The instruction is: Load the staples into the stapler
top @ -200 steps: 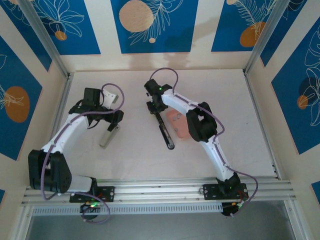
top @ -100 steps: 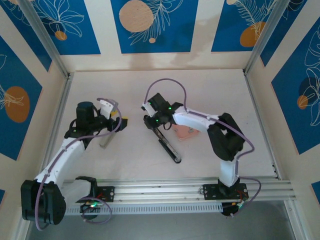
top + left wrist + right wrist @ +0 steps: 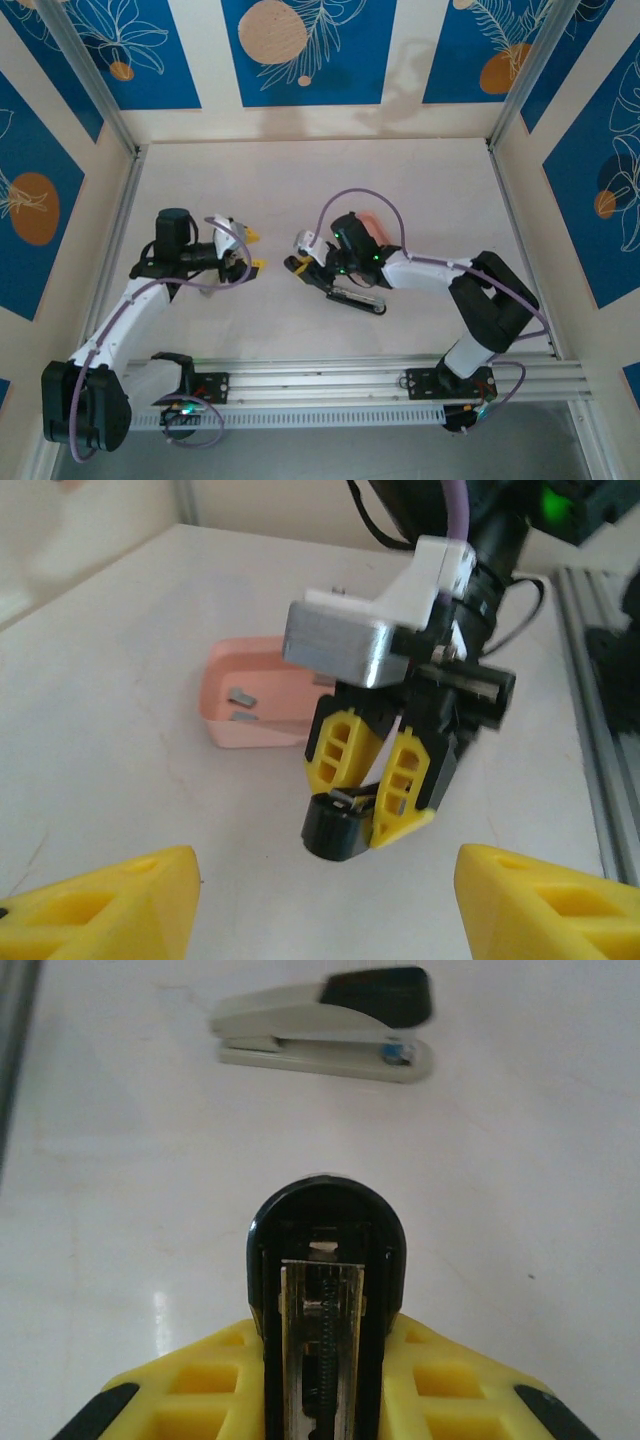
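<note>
Closest to the near edge is the stapler. It lies long from side to side. Its back end points right and a bit toward the near edge, and its nose points left. It is held up off the surface. The right jaws are clenched on its front part. In the right wrist view the stapler sits between two yellow fingers. Its top is open, and a grey rail with a thin spring faces up. I see no staples in the rail, so I think the loading is not done yet.

Just left of the nose are the left jaws. They are released, wide apart, with nothing between them. In the left wrist view their yellow fingertips sit at the two bottom corners. They look right at the round black nose, which is near but apart.

Farther back is the pink tray, behind the right arm. From above the arm hides part of it, and the staples are too small to make out. The left wrist view looks into the tray, and there lie the staples, two little grey bits.

So from the free left jaws, the staples are past the stapler's nose, farther back and to the right. The right arm is nearer the tray, but its jaws are full. I think the left arm must reach around the nose.

Far off in the right wrist view, a second grey and black stapler lies on the surface
</note>
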`<control>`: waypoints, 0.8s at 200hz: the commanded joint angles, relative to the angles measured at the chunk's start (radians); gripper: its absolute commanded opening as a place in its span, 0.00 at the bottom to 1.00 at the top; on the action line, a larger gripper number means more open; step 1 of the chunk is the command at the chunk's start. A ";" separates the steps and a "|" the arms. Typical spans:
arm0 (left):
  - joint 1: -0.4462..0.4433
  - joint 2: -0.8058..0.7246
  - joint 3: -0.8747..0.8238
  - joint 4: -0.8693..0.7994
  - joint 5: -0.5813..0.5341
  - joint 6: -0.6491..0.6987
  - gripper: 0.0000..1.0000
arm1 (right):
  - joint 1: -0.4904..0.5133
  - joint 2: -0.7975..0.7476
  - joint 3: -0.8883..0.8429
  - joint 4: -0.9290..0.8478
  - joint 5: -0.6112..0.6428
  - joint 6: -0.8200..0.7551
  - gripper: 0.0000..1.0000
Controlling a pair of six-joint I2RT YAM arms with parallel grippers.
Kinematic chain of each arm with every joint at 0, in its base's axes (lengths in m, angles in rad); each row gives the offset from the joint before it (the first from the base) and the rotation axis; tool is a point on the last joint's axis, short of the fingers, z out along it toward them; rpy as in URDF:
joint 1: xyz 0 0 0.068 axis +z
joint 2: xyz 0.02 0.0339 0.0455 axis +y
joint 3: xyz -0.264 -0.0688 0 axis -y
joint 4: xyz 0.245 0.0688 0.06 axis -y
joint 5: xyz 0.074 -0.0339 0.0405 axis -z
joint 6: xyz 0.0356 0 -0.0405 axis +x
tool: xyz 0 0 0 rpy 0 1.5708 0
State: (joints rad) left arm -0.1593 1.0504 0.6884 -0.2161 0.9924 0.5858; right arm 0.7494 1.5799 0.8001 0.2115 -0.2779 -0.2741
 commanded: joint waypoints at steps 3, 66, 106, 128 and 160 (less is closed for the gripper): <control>-0.041 0.007 0.036 -0.187 0.070 0.242 0.67 | 0.014 -0.063 -0.041 0.177 -0.110 -0.083 0.13; -0.159 0.093 0.050 -0.203 0.008 0.266 0.60 | 0.064 -0.097 -0.099 0.253 -0.140 -0.078 0.13; -0.202 0.146 0.071 -0.209 0.004 0.281 0.53 | 0.083 -0.084 -0.099 0.289 -0.147 -0.047 0.13; -0.209 0.150 0.070 -0.205 0.003 0.282 0.45 | 0.087 -0.081 -0.101 0.302 -0.146 -0.038 0.14; -0.212 0.148 0.068 -0.227 -0.002 0.296 0.32 | 0.093 -0.080 -0.107 0.336 -0.147 -0.012 0.14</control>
State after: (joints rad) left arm -0.3599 1.1946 0.7326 -0.4065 0.9760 0.8455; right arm 0.8322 1.5162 0.6979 0.4606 -0.3973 -0.3111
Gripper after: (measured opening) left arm 0.361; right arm 0.248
